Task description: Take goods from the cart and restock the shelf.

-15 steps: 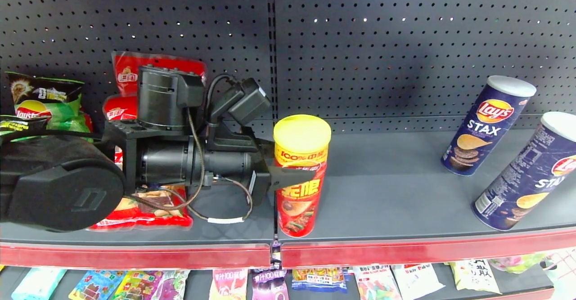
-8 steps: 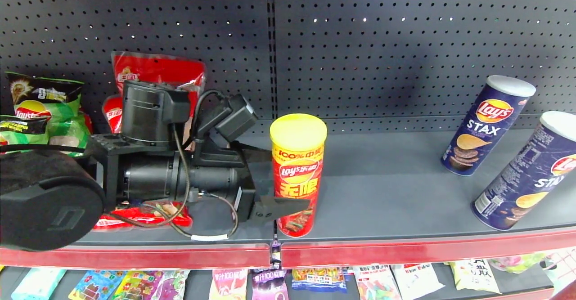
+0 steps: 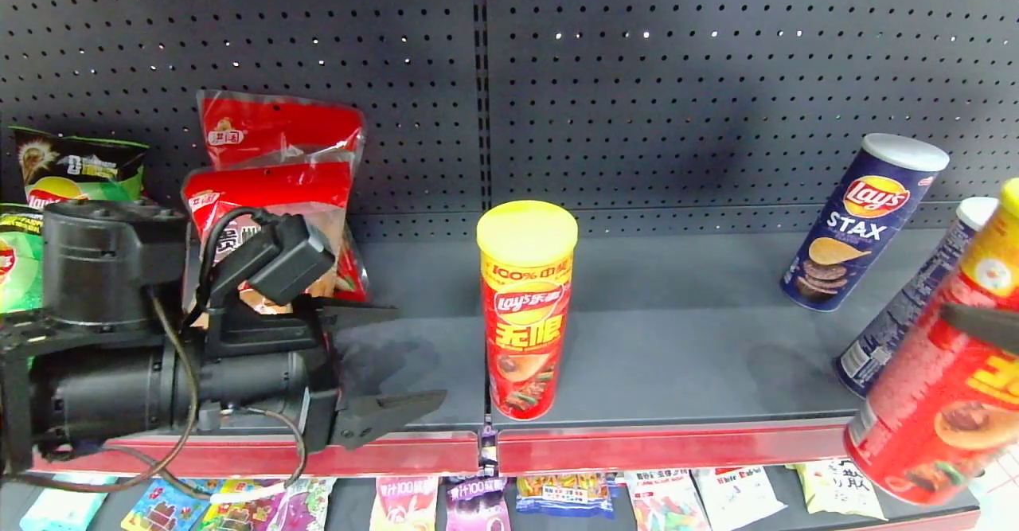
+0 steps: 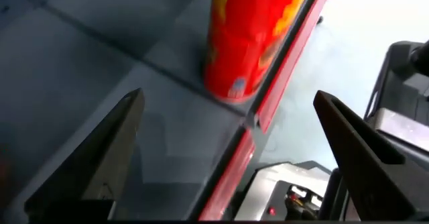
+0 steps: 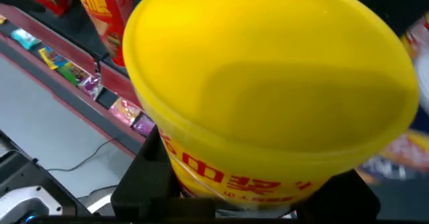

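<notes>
Shelf (image 3: 677, 340) carries upright can (image 3: 525, 316) near released left end effector (image 3: 418, 353); right end effector (image 3: 983, 320) grips tilted can (image 3: 931, 411).

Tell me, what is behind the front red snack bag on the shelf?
A second red bag stands behind the front red bag, against the perforated back panel. Only its top and right edge show; the front red bag covers the rest.

I note two blue cans (image 3: 864, 220) at the right and red bags (image 3: 271, 189) against the perforated back panel (image 3: 677, 77). Small packets (image 3: 565, 493) lie one level below.
</notes>
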### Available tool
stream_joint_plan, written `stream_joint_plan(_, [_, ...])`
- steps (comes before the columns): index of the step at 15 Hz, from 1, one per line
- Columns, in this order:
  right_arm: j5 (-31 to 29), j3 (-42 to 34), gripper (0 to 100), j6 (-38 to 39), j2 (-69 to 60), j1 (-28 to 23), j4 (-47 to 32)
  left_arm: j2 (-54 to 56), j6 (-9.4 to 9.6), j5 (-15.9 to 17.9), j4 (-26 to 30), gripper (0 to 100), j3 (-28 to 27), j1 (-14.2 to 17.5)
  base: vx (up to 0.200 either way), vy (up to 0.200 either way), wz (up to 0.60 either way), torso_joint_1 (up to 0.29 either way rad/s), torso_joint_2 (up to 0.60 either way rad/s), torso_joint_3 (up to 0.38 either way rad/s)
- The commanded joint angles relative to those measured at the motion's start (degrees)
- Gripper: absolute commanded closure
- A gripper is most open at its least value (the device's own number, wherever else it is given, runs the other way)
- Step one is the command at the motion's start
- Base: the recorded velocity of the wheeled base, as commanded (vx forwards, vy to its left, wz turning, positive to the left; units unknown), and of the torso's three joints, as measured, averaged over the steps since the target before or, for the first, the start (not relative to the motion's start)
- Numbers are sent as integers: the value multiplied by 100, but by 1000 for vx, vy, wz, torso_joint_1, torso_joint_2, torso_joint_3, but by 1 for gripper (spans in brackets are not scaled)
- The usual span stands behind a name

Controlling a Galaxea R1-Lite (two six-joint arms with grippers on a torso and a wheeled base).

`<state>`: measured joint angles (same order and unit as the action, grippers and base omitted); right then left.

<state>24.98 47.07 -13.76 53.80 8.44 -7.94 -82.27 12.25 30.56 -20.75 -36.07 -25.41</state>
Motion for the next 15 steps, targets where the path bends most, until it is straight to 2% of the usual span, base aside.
stream_joint_plan(1, [16,496,100,14,1520,361,1022,1047,-39,-235,106,0,645,62,0,0,0,0,0,0])
stream_joint_plan(3, [25,883,100,93,2170,589,1339,1767,-39,-244,581,0,927,53,0,0,0,0,0,0])
stream_joint_plan(5, [25,1296,100,181,2671,897,1462,2444,-39,-270,1468,0,900,53,0,0,0,0,0,0])
stream_joint_plan(6, [25,1516,100,269,2996,1064,1655,2769,-39,-419,1952,0,856,53,0,0,0,0,0,0])
stream_joint_plan(10, [60,2026,100,418,4271,1450,2877,3024,-39,-894,2154,0,839,44,0,0,0,0,0,0])
stream_joint_plan(12, [77,2439,100,427,4666,1617,2894,3174,-39,-1096,2180,0,856,53,0,0,0,0,0,0])
stream_joint_plan(15, [104,2913,100,410,5150,1767,2912,3411,-39,-1237,2514,0,874,36,0,0,0,0,0,0])
